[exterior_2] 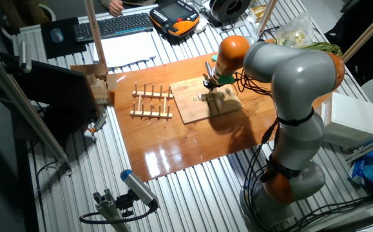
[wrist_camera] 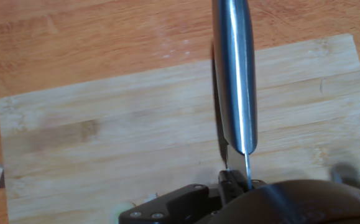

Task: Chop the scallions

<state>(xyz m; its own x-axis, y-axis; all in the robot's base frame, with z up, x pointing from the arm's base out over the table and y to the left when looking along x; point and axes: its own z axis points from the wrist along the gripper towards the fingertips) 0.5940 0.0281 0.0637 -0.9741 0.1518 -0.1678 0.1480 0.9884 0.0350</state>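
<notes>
My gripper [exterior_2: 210, 82] hovers over the bamboo cutting board [exterior_2: 192, 103], which lies on a brown wooden tabletop. In the hand view the gripper [wrist_camera: 235, 184] is shut on a knife. Its steel handle [wrist_camera: 234, 74] runs straight away from the hand, above the board [wrist_camera: 105, 130]. A small pale bit, likely the scallion [exterior_2: 203, 97], lies on the board just under the hand. In the hand view only a pale sliver [wrist_camera: 125, 210] shows at the bottom edge, mostly hidden by the gripper body.
A wooden peg rack [exterior_2: 152, 103] lies left of the board. Wooden blocks [exterior_2: 99, 84] stand at the far left. A white box [exterior_2: 350, 119] is on the right. Long green stalks [exterior_2: 318, 46] lie at the back right. A keyboard [exterior_2: 112, 26] sits behind.
</notes>
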